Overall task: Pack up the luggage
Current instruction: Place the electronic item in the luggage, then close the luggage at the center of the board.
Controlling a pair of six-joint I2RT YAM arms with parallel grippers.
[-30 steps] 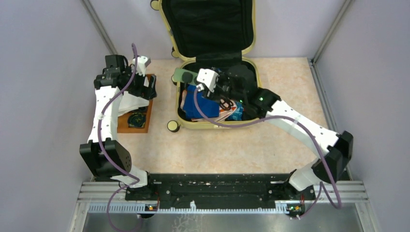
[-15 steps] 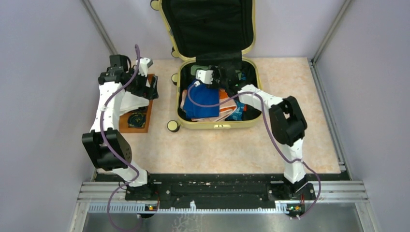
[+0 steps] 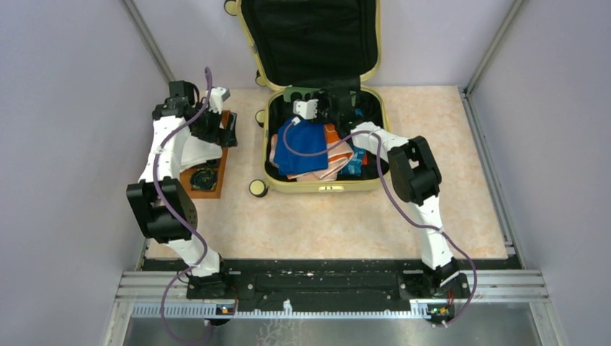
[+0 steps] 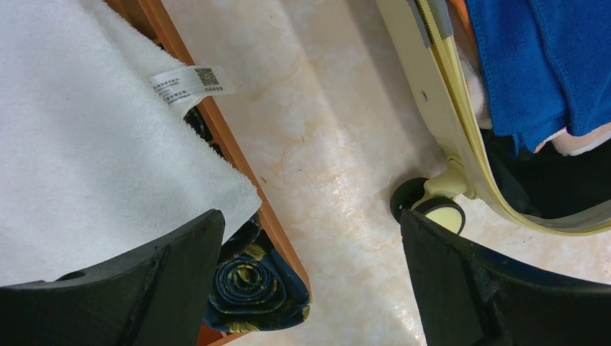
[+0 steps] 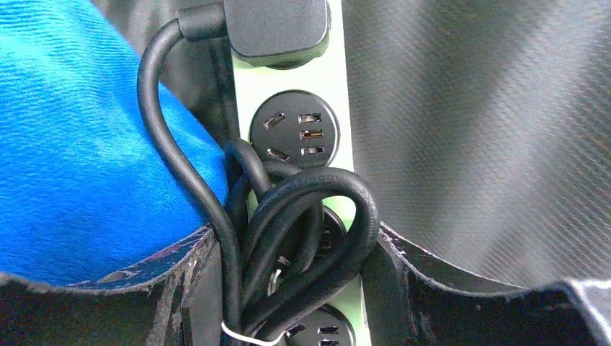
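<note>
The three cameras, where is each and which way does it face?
Top external: above, behind the bases, looking down at the luggage; both arms show.
Left wrist: looks down at white towel, wheel; open left gripper shows.
Right wrist: inside the luggage, faces the power strip in the right gripper.
All share the blue cloth.

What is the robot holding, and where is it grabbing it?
The right jaws hold the power strip by its long sides, where its black cord is coiled. The left jaws are open, holding nothing.
</note>
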